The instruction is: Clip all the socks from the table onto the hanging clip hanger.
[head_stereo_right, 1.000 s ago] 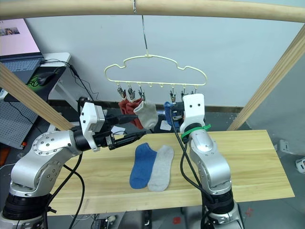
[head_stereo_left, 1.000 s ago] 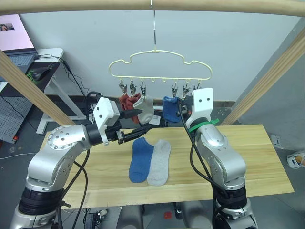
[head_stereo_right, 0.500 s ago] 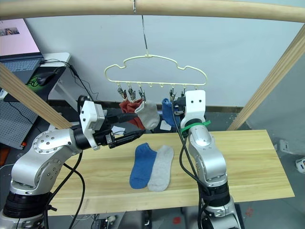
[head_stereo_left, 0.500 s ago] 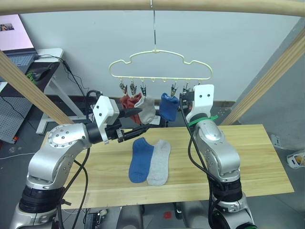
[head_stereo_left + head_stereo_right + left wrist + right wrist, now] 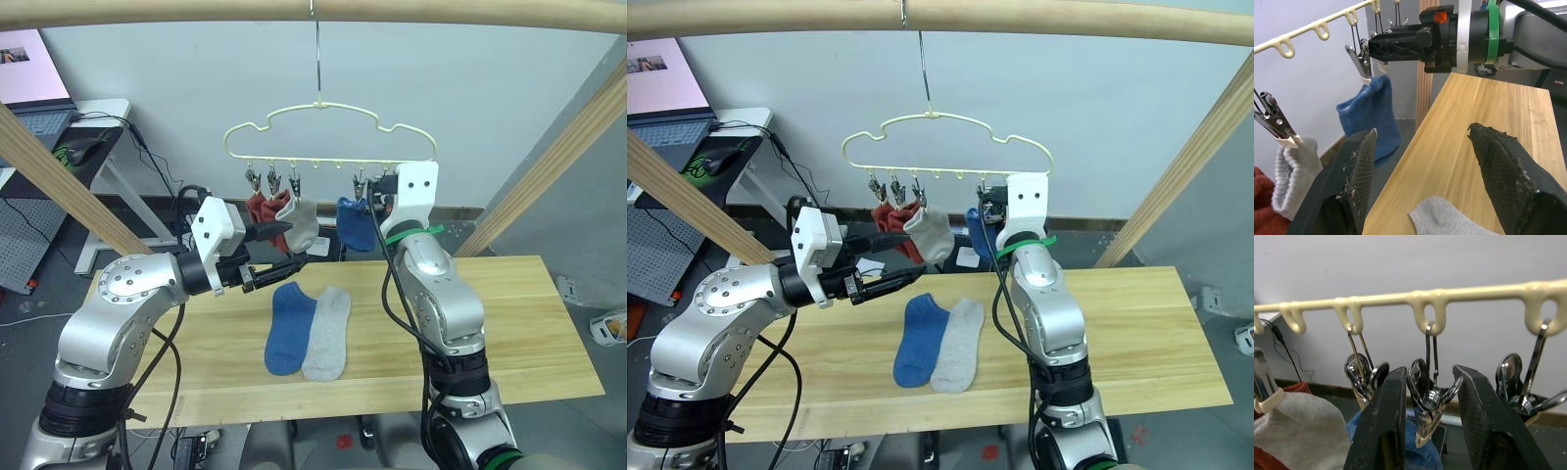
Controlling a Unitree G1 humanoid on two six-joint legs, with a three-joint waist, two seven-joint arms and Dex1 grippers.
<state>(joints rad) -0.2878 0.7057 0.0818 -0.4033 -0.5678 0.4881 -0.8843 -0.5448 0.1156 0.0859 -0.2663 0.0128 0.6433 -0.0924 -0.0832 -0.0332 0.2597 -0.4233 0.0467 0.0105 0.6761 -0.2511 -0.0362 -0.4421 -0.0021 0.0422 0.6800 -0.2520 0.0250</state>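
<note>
The pale yellow clip hanger hangs from a hook on the pole. Two rust red socks, a light grey sock and a blue sock hang at its clips. Another blue sock and a grey sock lie side by side on the table. My right gripper is raised to the clip row, open, its fingers either side of a metal clip, just above the hanging blue sock. My left gripper is open and holds nothing, hovering under the grey hanging sock.
A round wooden pole runs across the top, with slanted wooden struts at the left and right. A desk with a laptop stands at the far left. Bare tabletop lies right of the socks.
My right gripper has moved a little at the same height by the clips, and the blue sock still hangs below its fingertips. The left arm has stayed put.
</note>
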